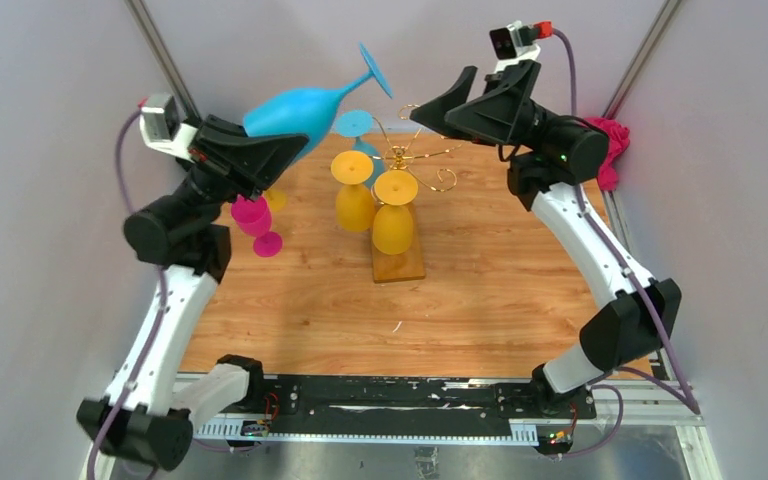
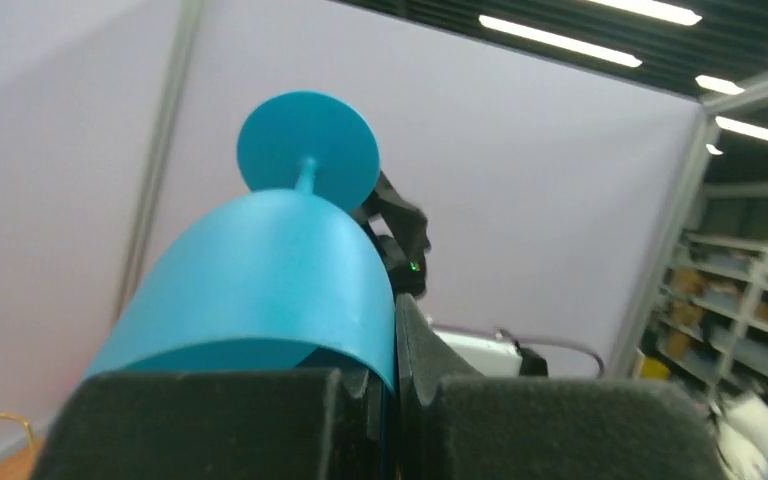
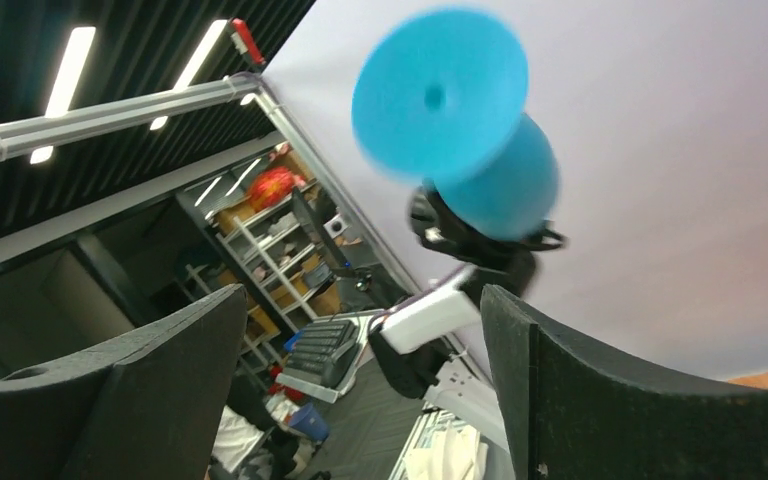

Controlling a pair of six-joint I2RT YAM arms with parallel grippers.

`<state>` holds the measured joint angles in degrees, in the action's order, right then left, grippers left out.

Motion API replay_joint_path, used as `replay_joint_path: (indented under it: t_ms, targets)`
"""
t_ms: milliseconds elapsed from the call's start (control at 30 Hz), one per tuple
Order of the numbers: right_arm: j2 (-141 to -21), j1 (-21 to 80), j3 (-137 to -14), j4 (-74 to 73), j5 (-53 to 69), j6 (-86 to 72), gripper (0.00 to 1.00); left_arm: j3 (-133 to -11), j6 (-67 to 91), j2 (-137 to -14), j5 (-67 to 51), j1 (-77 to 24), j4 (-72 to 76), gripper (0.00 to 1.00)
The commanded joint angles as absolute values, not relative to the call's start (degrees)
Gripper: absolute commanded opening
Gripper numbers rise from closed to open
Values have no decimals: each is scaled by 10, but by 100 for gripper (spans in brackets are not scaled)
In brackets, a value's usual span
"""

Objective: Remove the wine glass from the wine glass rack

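Note:
A blue wine glass [image 1: 295,108] hangs tilted in the air at the back left, its foot [image 1: 375,70] pointing up and to the right, the side where the wine glass rack [image 1: 405,158] stands. My left gripper [image 1: 295,140] is shut on the rim of its bowl; in the left wrist view the bowl wall [image 2: 280,280] is pinched between the jaws of that gripper [image 2: 397,390]. My right gripper [image 1: 440,102] stands open in the air to the right of the foot, holding nothing. In the right wrist view the glass [image 3: 445,100] floats beyond the spread jaws of this gripper [image 3: 360,380].
The rack's wooden base [image 1: 400,265] sits mid-table. Two yellow glasses [image 1: 392,215] and another blue one [image 1: 354,124] hang on it. A pink glass [image 1: 255,222] stands on the table under my left arm. A pink cloth [image 1: 615,150] lies at the back right.

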<state>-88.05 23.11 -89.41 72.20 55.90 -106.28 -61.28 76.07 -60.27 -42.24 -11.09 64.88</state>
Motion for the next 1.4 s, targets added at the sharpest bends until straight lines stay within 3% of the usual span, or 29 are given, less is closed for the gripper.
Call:
replay_joint_path:
  t_ms: [0,67,233,467,600,967,1000,1367]
  targets:
    - [-831,176,-841,688,575,-1017,92,-740,398,-514,-277,-106,80,0]
    - [-810,150,-814,669,579,-1003,93,-844,309,-525,-154,-106,-151,0]
    - [-753,102,-779,550,608,-914,92,-1049,209,-626,99,-106,-476,0]
    - [-688,73,-784,275,621,-709,92,-1119,212,-701,302,-106,-676,0]
    - [-674,64,-792,173,618,-633,92,-1081,240,-685,249,-105,-710,0]
    - [-663,57,-762,170,635,-633,91,-874,291,-537,93,-106,-725,0]
    - [-657,57,-758,166,637,-630,91,-812,296,-512,73,-106,-728,0]
    - [-637,57,-716,151,636,-624,91,-646,295,-501,96,-109,-724,0]
